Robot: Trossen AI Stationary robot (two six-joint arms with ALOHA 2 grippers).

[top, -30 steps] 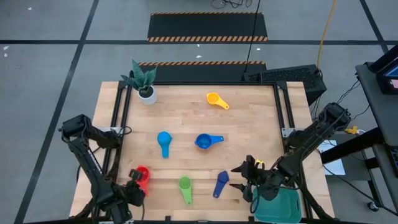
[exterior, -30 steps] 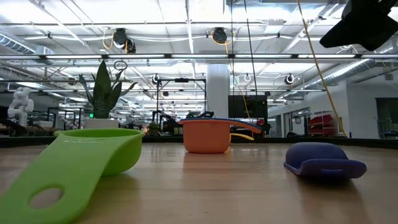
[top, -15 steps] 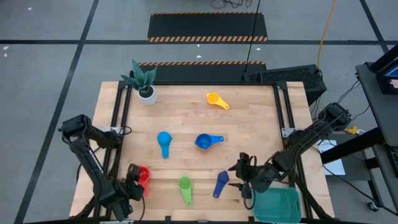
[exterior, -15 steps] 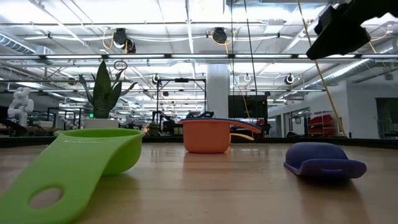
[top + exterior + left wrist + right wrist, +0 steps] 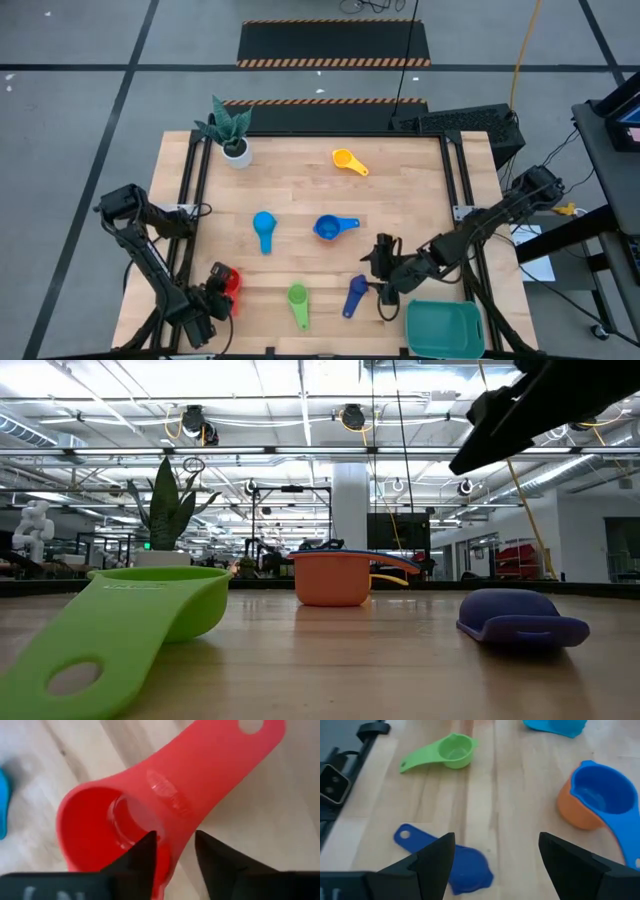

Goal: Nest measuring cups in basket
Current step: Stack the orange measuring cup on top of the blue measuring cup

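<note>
My left gripper [image 5: 212, 298] is at the near left of the table, closing on the red measuring cup [image 5: 230, 282], which fills the left wrist view [image 5: 150, 795]. My right gripper [image 5: 383, 272] is open and hangs above the table just right of the dark blue cup [image 5: 355, 294]. That cup lies mouth down [image 5: 465, 870] between and beyond its fingers. The green cup [image 5: 298, 303], a light blue cup [image 5: 264, 228], a blue cup nested in the orange one [image 5: 335, 227] and the yellow cup [image 5: 348, 160] rest on the table. The teal basket [image 5: 445, 328] stands at the near right corner. My left gripper [image 5: 175, 847] has the red cup's bowl wall [image 5: 175, 827] on the side where the handle joins. One finger [image 5: 145, 850] is inside the bowl and one [image 5: 207, 850] outside. The handle [image 5: 235, 750] points away from the fingers. Whether the cup is clear of the table cannot be told.
A potted plant in a white pot [image 5: 232, 140] stands at the far left corner. Metal rails [image 5: 190, 200] run along the table's left and right sides. Bare wood lies between the cups in the middle and the far edge.
My right gripper has moved from above the basket toward the table's left and a little toward the far edge, ending beside the dark blue cup, and stays open. The basket now shows whole. No cup has visibly moved.
</note>
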